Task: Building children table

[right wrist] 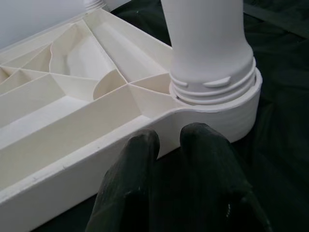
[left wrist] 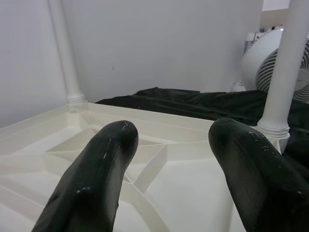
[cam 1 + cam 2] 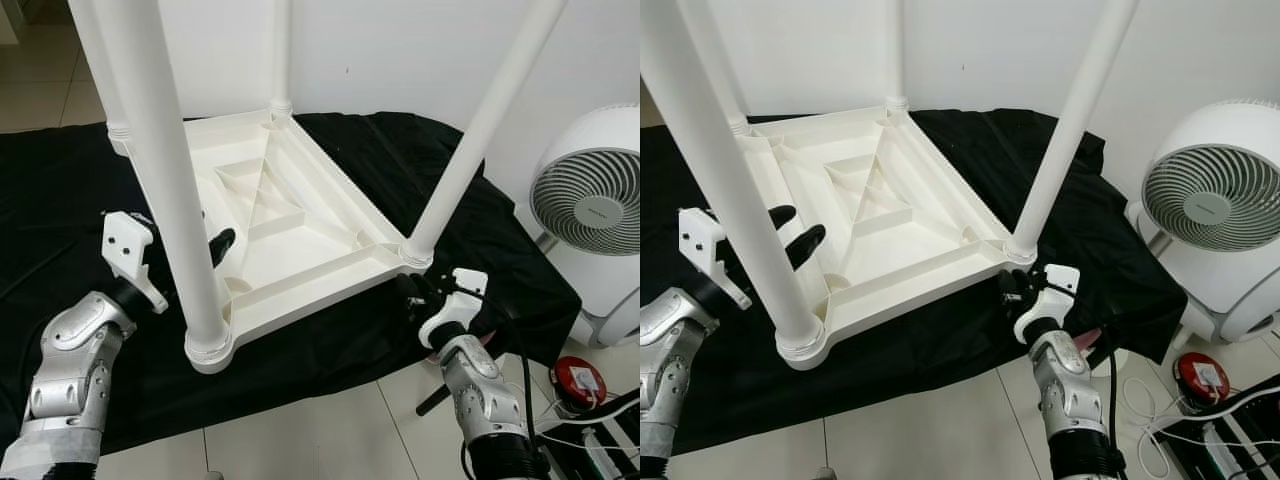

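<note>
A white plastic table (image 3: pixel 290 215) lies upside down on a black cloth (image 3: pixel 60 190), ribbed underside up, with white legs standing from its corners. My left gripper (image 3: pixel 795 232) is open just behind the near left leg (image 3: pixel 175 190), fingers over the underside with nothing between them; in the left wrist view the left gripper (image 2: pixel 171 133) looks across the ribs toward the near right leg (image 2: pixel 285 72). My right gripper (image 3: pixel 412 290) is shut low on the cloth, its tips against the table rim beside the near right leg (image 3: pixel 470 150) and its threaded socket (image 1: pixel 212 92).
A white floor fan (image 3: pixel 590 200) stands at the right, close to the cloth's edge. A red round object (image 3: pixel 578 380) and white cables (image 3: pixel 1160 425) lie on the tiled floor at the near right. A white wall runs behind the table.
</note>
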Available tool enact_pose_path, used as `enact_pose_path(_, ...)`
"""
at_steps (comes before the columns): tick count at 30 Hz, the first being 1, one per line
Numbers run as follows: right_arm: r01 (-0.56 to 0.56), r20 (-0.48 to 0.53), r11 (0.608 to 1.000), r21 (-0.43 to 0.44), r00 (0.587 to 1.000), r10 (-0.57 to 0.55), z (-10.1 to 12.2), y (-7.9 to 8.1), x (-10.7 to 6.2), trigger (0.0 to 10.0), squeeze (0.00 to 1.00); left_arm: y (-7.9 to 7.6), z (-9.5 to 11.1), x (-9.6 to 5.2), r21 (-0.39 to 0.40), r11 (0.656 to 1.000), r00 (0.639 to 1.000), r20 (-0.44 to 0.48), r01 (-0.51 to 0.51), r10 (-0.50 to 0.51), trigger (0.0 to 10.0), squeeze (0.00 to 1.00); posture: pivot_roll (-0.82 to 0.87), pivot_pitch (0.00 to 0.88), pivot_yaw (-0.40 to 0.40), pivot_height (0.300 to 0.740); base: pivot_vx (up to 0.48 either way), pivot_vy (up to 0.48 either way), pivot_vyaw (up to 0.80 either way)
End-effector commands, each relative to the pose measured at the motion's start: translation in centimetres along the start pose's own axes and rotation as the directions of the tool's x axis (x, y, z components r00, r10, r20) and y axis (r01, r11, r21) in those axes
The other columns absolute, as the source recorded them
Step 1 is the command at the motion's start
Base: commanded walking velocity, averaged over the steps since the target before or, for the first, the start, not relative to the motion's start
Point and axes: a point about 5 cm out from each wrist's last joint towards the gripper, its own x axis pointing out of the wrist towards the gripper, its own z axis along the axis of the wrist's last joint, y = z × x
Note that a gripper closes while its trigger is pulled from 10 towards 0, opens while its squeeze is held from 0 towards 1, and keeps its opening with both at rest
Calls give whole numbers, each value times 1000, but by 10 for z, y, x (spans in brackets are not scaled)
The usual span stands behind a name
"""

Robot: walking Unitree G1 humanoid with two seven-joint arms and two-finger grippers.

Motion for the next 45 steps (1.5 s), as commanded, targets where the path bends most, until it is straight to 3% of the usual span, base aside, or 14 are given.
enact_pose_path(1, 34, -19, 999, 34, 999, -33, -3, -5, 1, 10000, 0, -10, 2, 6, -13, 999, 999, 18, 48, -48, 10000, 0, 49, 10, -71, 740, 0, 0, 0)
enact_pose_path(10, 68, -56, 996, 53, 996, -65, -5, -8, 18, 10000, 0, -42, 10, 14, -49, 986, 987, 53, 157, -155, 10000, 0, 62, 2, -73, 740, 0, 0, 0)
enact_pose_path(13, 85, -78, 995, 56, 994, -80, -6, -9, 27, 10000, 0, -62, 10, 17, -63, 976, 977, 63, 208, -204, 10000, 0, 72, 2, -76, 740, 0, 0, 0)
enact_pose_path(28, 63, -88, 998, -4, 994, -63, 4, -13, 48, 10000, 0, -83, 11, 23, -121, 967, 973, 73, 225, -217, 10000, 0, 71, 13, -64, 740, 0, 0, 0)
enact_pose_path(35, 52, -91, 995, -86, 994, -60, 16, -12, 63, 10000, 0, -92, 14, 41, -150, 970, 978, 103, 193, -179, 10000, 0, 75, 56, -39, 740, 0, 0, 0)
enact_pose_path(45, 24, -101, 993, -117, 994, -36, 20, 2, 75, 10000, 0, -109, 19, 54, -166, 966, 977, 110, 198, -181, 10000, 0, 82, 78, -11, 740, 0, 0, 0)
